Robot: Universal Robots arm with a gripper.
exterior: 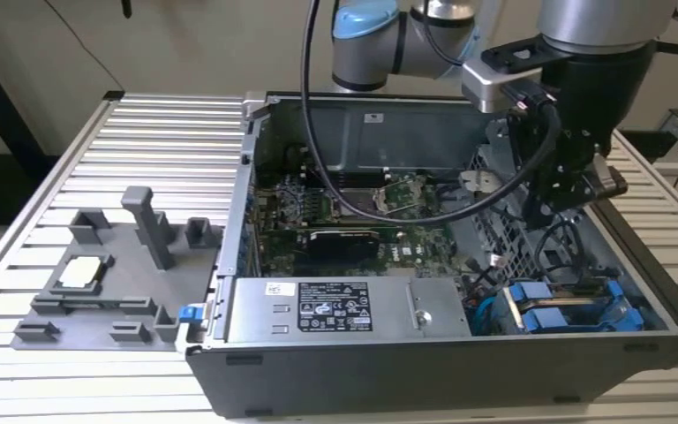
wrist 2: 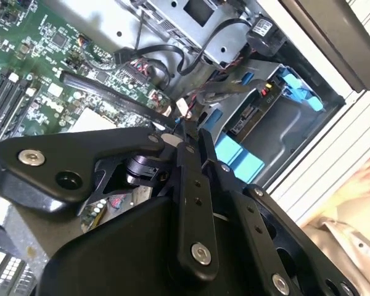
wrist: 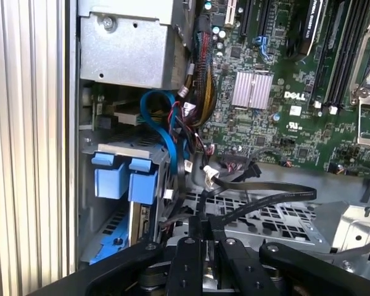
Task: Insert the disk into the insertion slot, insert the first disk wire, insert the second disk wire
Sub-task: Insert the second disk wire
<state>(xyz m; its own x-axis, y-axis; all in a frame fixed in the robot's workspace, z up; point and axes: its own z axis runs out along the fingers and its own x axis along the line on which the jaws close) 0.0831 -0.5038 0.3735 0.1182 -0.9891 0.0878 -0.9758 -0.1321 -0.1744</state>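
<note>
The disk point(exterior: 551, 311), in its bright blue carrier, sits inside the insertion slot point(exterior: 624, 299) at the case's front corner on the exterior view's right. Both wrist views show the blue carrier tabs point(wrist 2: 237, 157) point(wrist: 124, 176) in the grey bay point(wrist 2: 287, 126) point(wrist: 114, 147). My gripper point(exterior: 560, 201) hangs inside the case above and behind the disk. Its fingers stand pressed together point(wrist 2: 188, 132) point(wrist: 203, 223), and a flat black wire point(wrist: 265, 190) point(wrist 2: 111, 92) runs in between the tips. A blue wire point(wrist: 163, 120) and red-and-black wires lie loose beside the bay.
The open case holds the green motherboard point(exterior: 339, 212), a labelled grey power supply box point(exterior: 327, 309) and a perforated metal cage point(wrist: 277, 222). A grey fixture tray point(exterior: 103, 283) lies on the slatted table at the exterior view's left. A person's hand point(wrist 2: 365, 179) rests outside the case.
</note>
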